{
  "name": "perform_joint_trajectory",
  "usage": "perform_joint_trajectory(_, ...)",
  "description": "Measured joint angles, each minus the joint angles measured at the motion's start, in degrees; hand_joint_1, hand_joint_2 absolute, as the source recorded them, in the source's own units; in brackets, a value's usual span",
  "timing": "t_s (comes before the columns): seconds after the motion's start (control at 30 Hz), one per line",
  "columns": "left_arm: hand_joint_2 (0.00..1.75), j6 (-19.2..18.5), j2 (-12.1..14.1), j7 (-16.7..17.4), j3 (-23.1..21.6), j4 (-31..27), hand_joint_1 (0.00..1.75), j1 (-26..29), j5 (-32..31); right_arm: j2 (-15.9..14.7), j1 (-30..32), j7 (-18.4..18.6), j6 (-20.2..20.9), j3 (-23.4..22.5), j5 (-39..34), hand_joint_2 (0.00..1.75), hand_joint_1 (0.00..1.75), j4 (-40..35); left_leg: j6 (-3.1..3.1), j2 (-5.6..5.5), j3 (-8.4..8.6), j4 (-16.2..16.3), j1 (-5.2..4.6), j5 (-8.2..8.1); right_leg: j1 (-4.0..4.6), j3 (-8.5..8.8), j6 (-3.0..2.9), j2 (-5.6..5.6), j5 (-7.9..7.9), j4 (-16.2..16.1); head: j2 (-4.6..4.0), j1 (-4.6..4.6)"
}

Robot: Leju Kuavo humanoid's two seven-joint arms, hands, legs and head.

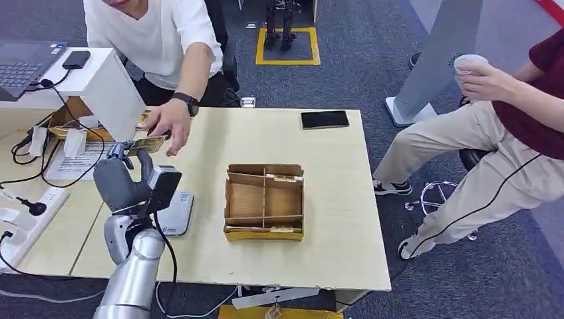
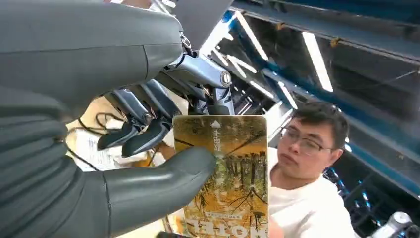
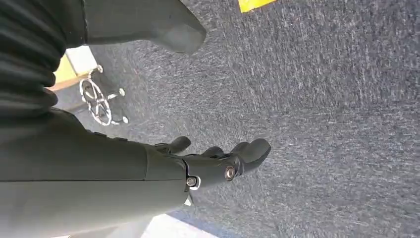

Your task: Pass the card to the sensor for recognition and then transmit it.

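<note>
— Fingers (image 2: 148, 136) on the left hand (image 1: 123, 183)?
— Thumb and fingers pinch the card (image 2: 225, 173), raised over the desk (image 1: 332, 166); a person's hand (image 1: 169, 123) touches its far end.
— Card's long axis?
— Runs crosswise to the fingers.
— Box (image 1: 265, 201)?
— Cardboard, four compartments; contents unclear.
— Right hand (image 3: 218, 161)?
— Loosely curled, holding nothing, above carpet (image 3: 322, 99).

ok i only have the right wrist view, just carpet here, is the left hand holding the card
observer: Yes, the left hand pinches the card between thumb and fingers.
operator: anyone there to take it
observer: A person's hand reaches to the card's far end, above the table.
operator: and the sensor
observer: A grey pad, possibly the sensor, lies on the table beside the left arm.
</note>
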Motion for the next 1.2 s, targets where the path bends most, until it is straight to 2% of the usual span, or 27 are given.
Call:
perform_joint_trajectory(0.17,1.75,0.0,3.1,6.6,-4.8,3.5,1.75,-5.1,4.4,-0.1,0.0,0.4,0.0,0.5,0.6,1.75,0.0,0.1,0.0,0.0,0.0,0.0,0.0,0.0,0.0,0.0,0.0,0.01,0.0,0.0,0.0,-0.02)
perform_joint_trajectory(0.33,1.75,-0.4,5.5,8.1,-8.3,6.1,1.75,-8.8,5.6,-0.2,-0.1,0.4,-0.1,1.1,0.7,1.75,0.0,0.3,0.01,0.0,0.01,0.0,-0.01,0.0,-0.01,0.01,0.0,0.02,0.0,0.0,0.0,0.0)
perform_joint_trajectory(0.37,1.75,-0.6,5.6,8.4,-8.8,6.5,1.69,-9.3,6.4,-0.2,-0.1,0.4,-0.1,1.2,0.7,1.75,0.0,0.4,0.01,0.0,0.01,0.0,-0.01,0.0,-0.01,0.01,0.0,0.03,0.0,0.0,0.0,-0.02)
perform_joint_trajectory(0.4,1.75,-0.7,5.9,8.5,-9.4,6.9,1.36,-9.8,6.9,-0.2,-0.1,0.4,-0.1,1.3,0.8,1.75,0.0,0.5,0.01,0.01,0.0,0.0,0.0,0.0,-0.01,0.01,0.0,0.03,0.0,0.0,0.0,0.0)
perform_joint_trajectory(0.43,1.75,-1.0,6.1,8.9,-9.8,7.3,0.21,-10.3,7.4,-0.2,-0.2,0.4,-0.1,1.4,0.9,1.75,0.0,0.6,0.01,0.0,0.0,0.0,0.0,0.0,-0.01,0.01,0.0,0.02,0.0,0.0,-0.02,0.0)
perform_joint_trajectory(0.47,1.75,-1.2,6.3,8.9,-10.1,7.6,0.0,-11.0,7.9,-0.2,-0.3,0.4,-0.1,1.4,1.0,1.75,0.0,0.7,0.01,0.0,0.0,0.0,0.0,0.01,-0.01,0.01,0.0,0.02,0.0,0.0,0.0,0.0)
perform_joint_trajectory(0.6,1.75,-1.4,6.5,7.8,-11.9,8.5,0.0,-12.5,14.3,-0.2,-0.7,0.1,-1.1,2.1,1.1,1.75,0.0,1.1,0.01,0.01,0.0,0.0,-0.01,0.01,-0.01,0.0,0.0,0.06,0.0,0.0,0.0,0.0)
perform_joint_trajectory(0.87,1.75,-0.6,7.0,7.3,-13.4,8.6,0.0,-13.4,15.0,-0.5,-0.7,-0.3,-1.9,2.5,0.5,1.75,0.0,1.4,0.0,0.01,0.0,0.0,-0.01,0.0,-0.01,0.0,0.0,0.05,0.0,0.0,0.0,-0.02)
perform_joint_trajectory(1.03,1.75,-0.6,7.1,4.6,-13.4,7.3,0.0,-12.9,16.4,-0.7,-0.6,-0.2,-1.9,2.5,0.4,1.75,0.0,1.7,0.0,0.0,-0.01,0.0,-0.01,0.0,-0.01,0.01,0.0,0.05,0.0,0.0,0.0,0.0)
perform_joint_trajectory(1.2,1.75,-0.5,7.4,1.9,-13.4,3.8,0.0,-9.9,19.1,-0.7,-0.4,-0.2,-2.0,2.5,-0.1,1.75,0.0,1.7,0.0,0.0,-0.02,0.0,-0.01,0.0,-0.01,0.01,0.0,0.04,0.0,0.0,0.0,0.0)
